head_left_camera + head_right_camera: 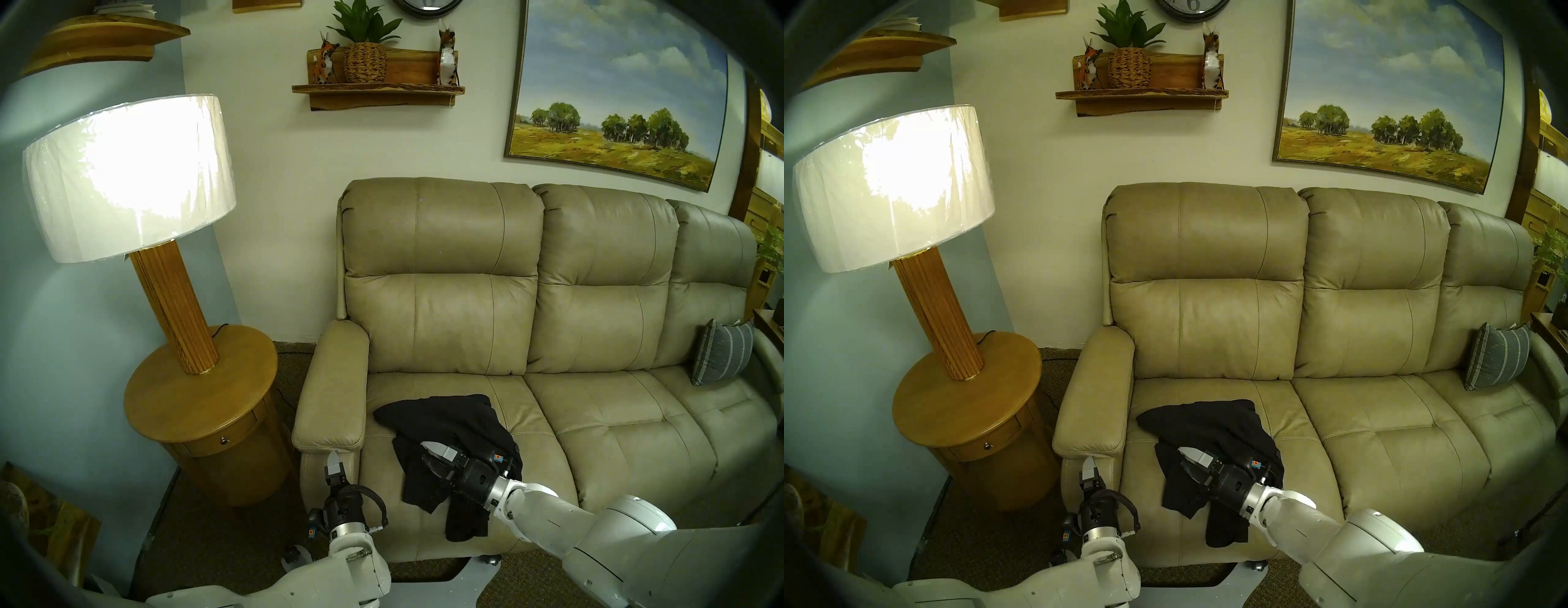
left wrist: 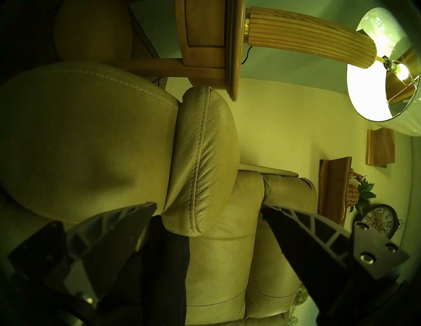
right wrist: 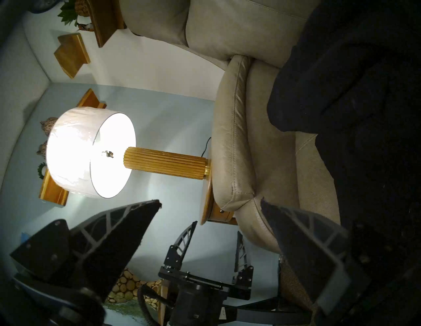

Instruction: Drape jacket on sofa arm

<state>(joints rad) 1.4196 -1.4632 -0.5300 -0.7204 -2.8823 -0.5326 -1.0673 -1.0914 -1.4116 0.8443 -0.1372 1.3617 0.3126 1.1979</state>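
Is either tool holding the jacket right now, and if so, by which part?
Nothing is held. Both tools are open: the right tool hovers over the jacket on the seat, the left tool near the sofa arm.

Lit lamp (image 1: pixel 127 178) glares white; room dim, fisheye edges dark, left-wrist view green-tinted.

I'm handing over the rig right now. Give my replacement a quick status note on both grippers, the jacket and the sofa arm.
Left gripper: open, empty, just in front of the sofa arm's front end.
Right gripper: open, over the jacket, nothing clamped.
Jacket: crumpled on the seat cushion next to the sofa arm, one part hanging over the seat's front edge.
Sofa arm: bare.
Done: both arms brought up close.
Left: grasp the jacket, lift it, lay it over the sofa arm, release.
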